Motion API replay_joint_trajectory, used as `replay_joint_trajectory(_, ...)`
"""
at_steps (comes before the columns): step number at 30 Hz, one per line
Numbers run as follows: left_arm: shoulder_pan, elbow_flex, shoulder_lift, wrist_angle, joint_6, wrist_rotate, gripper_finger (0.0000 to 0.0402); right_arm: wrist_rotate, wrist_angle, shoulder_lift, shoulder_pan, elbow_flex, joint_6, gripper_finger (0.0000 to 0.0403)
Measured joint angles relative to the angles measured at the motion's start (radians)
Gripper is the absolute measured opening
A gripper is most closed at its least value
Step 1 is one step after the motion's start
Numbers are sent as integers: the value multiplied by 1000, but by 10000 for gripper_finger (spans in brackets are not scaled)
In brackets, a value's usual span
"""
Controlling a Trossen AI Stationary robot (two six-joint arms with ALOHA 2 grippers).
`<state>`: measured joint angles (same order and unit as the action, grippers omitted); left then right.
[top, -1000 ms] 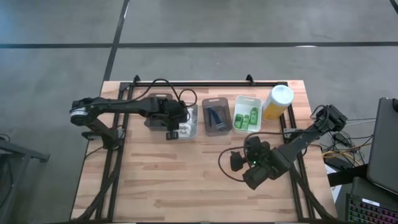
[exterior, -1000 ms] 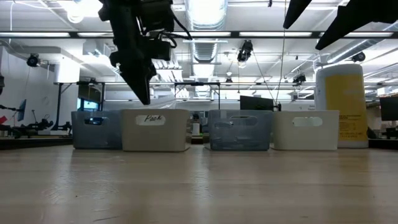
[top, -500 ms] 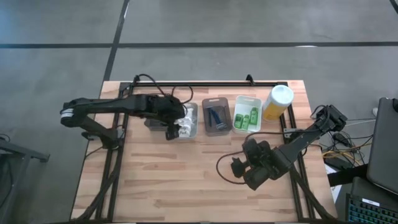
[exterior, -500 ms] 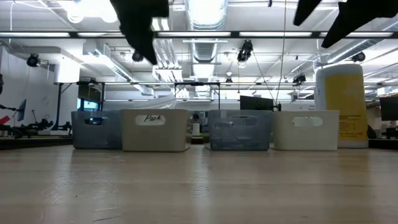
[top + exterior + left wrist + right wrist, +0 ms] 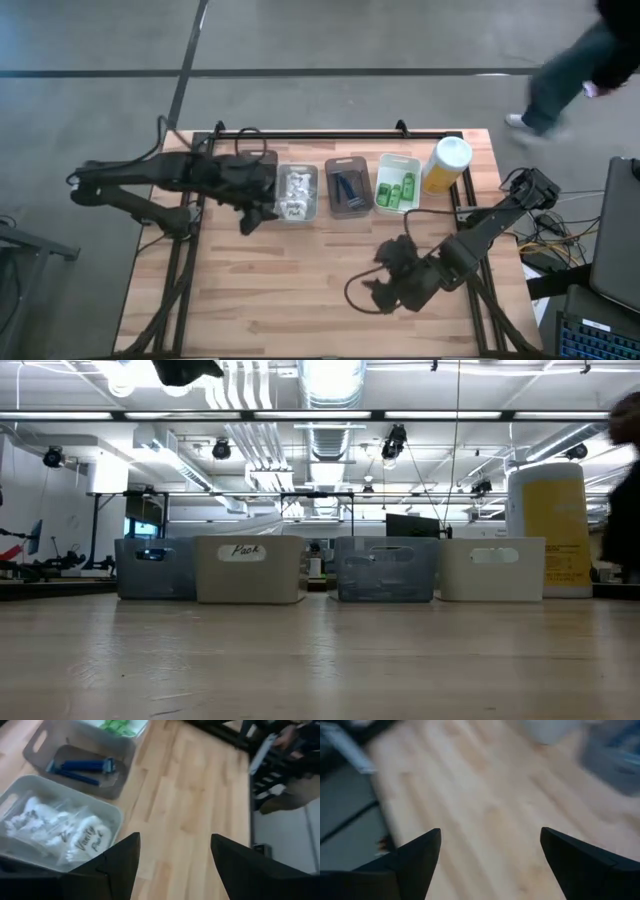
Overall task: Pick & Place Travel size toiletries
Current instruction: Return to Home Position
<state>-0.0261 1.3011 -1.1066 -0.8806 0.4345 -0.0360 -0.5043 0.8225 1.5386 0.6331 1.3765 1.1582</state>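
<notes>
Wooden table (image 5: pixel 270 290), sorting done, arms heading home.
High view: left gripper (image 5: pixel 248 220) has backed off the white packets (image 5: pixel 295 190), now just beside their tray (image 5: pixel 297 220); right gripper (image 5: pixel 380 290) has drifted over bare wood. Low view: arms have nearly lifted clear. Wrist views: both pincers spread, empty; packets rest in their tray.

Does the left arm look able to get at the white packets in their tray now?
Probably yes. The left gripper, open, hangs beside the tray that holds the white packets. The tray has no lid, nothing lies over the packets, and the right gripper is far off.
</notes>
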Motion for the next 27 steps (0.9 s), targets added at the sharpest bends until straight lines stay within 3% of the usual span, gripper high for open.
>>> replay_joint_trajectory(7,-83,-159,123,258,5,-13,248,85,-377,-4,-2,-81,-169,311)
replay_joint_trajectory(13,-89,-410,244,513,20,-61,248,90,-628,-25,-3,-208,-193,293)
replay_joint_trajectory(18,-88,-642,344,784,50,-112,248,85,-796,-69,-4,-313,-309,278)
replay_joint_trajectory(21,-86,-739,418,868,65,-184,248,56,-796,-119,-26,-373,-272,269)
replay_joint_trajectory(25,-84,-836,530,872,71,-191,248,28,-817,-177,-43,-456,-98,256)
replay_joint_trajectory(27,-84,-869,582,873,61,-191,248,3,-887,-200,-43,-489,-122,250)
